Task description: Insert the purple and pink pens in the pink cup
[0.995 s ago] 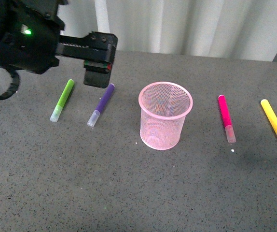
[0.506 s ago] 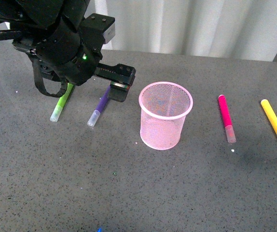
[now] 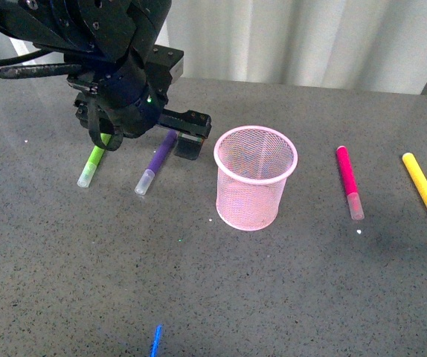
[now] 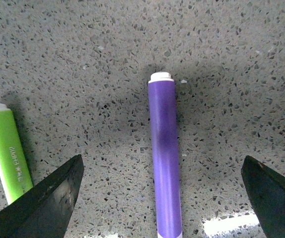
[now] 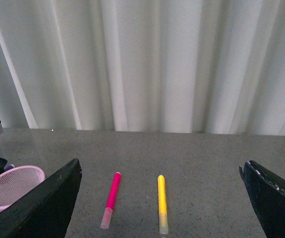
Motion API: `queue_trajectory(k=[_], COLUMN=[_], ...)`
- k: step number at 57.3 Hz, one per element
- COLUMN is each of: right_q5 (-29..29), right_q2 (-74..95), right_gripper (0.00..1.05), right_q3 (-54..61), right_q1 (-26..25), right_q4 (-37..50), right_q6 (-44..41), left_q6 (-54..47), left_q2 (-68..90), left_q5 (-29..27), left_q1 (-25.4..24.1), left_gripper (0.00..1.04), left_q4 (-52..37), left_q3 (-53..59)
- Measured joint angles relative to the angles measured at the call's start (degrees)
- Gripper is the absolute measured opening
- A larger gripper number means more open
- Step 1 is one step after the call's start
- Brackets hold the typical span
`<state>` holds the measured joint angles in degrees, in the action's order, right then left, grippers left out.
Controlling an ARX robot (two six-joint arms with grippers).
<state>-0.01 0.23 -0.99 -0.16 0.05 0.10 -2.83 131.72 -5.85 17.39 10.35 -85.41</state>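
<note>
- At 9 o'clock of the pink cup (image 3: 249,195), on the grey speckled surface (image 3: 198,282), the purple pen (image 3: 156,163) lies flat, its pale cap toward 7 o'clock and its dark end toward 1 o'clock.
- It looks like a light, stiff plastic cylinder with a smooth barrel, so it would likely roll or slip if it is pinched off-centre. The mid-barrel seems the best place to grip, squarely across the pen's width.
- The left pincer (image 4: 161,158) hangs low over that barrel, pointing down at the surface. Its jaws are spread wide, one on each side of the pen, and neither touches it.
- A lime-green marker (image 3: 91,165) lies just beside, at 9 o'clock of the purple pen. One jaw comes down between the two, so a careless close might nudge the marker.
- The pink pen (image 3: 347,181) lies at 3 o'clock of the cup, with a yellow marker (image 3: 424,188) beyond it.
- The right pincer (image 5: 160,163) is held high and well back, facing the curtain (image 5: 147,64). Its jaws are apart and hold nothing.
</note>
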Motion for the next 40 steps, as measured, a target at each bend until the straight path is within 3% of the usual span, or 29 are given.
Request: queue_trajectory(k=[27, 40], right_q5=[0.0, 0.0], right_q2=[0.0, 0.0], right_gripper=[0.98, 0.98], right_q3=[0.0, 0.0], right_q1=[0.0, 0.0], right_q4=[0.0, 0.0], right_q6=[0.0, 0.0], left_q6=[-2.8, -3.1], left_q2=[4.0, 4.9], left_q5=[-0.2, -0.5], left_q1=[1.1, 1.4], left_gripper=[0.98, 0.66], left_q4=[-2.2, -3.4], left_q3=[-3.3, -3.5])
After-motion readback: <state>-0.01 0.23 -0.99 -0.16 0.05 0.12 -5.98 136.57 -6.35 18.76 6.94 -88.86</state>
